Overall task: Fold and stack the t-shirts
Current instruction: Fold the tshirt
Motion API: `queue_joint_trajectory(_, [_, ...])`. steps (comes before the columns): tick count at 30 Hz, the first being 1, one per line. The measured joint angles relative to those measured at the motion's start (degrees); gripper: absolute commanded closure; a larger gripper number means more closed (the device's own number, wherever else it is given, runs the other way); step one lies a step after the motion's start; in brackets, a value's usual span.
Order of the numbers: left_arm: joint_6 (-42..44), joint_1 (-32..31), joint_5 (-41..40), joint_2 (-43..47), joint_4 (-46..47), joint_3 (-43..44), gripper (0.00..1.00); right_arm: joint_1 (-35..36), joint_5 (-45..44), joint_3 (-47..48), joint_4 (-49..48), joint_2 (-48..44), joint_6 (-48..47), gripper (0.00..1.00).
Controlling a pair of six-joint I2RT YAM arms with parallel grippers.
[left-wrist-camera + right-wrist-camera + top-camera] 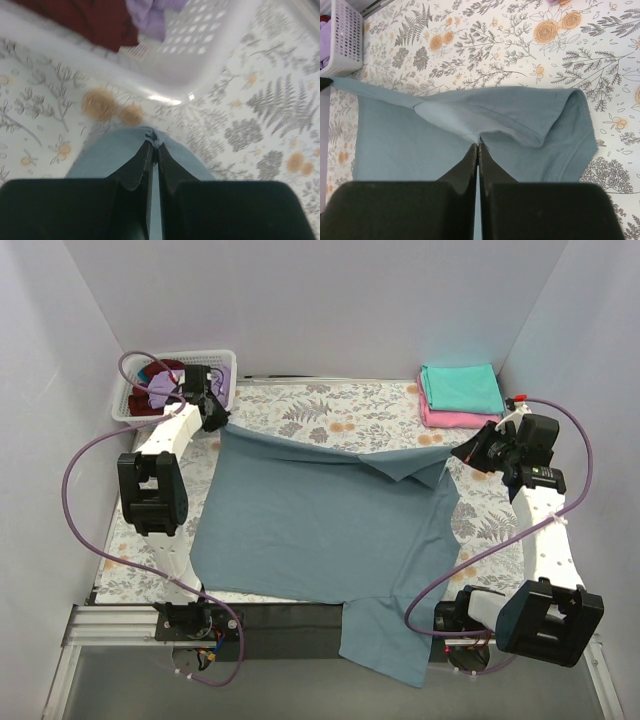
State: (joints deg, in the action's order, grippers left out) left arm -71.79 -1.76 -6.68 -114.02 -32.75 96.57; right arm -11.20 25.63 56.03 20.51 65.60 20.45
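Observation:
A large slate blue-grey t-shirt (320,520) lies spread over the table, its lower part hanging off the near edge. My left gripper (222,420) is shut on its far left corner (152,137) beside the basket. My right gripper (465,452) is shut on the far right corner (479,140), where a sleeve (555,130) folds over. Two folded t-shirts, teal (460,388) on pink (450,419), are stacked at the back right. A dark red t-shirt (95,20) and a lilac one (150,15) lie in the basket.
A white lattice basket (220,362) stands at the back left corner, close to my left gripper. The floral tablecloth (330,410) shows beyond the shirt. White walls close in the back and sides.

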Motion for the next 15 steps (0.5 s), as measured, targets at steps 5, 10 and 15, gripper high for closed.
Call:
queue_joint_trajectory(5, [-0.11,0.2,-0.04,1.88,-0.42,-8.31,1.0,0.04,0.44,-1.95,0.31,-3.43,0.0,0.99])
queue_joint_trajectory(10, [-0.24,0.26,-0.33,5.25,-0.33,-13.22,1.0,0.13,0.39,-2.93,0.76,-7.21,0.04,0.99])
queue_joint_trajectory(15, [-0.5,0.31,-0.92,10.75,-0.22,-16.13,1.0,0.76,0.0,-5.18,1.55,-10.34,0.17,0.99])
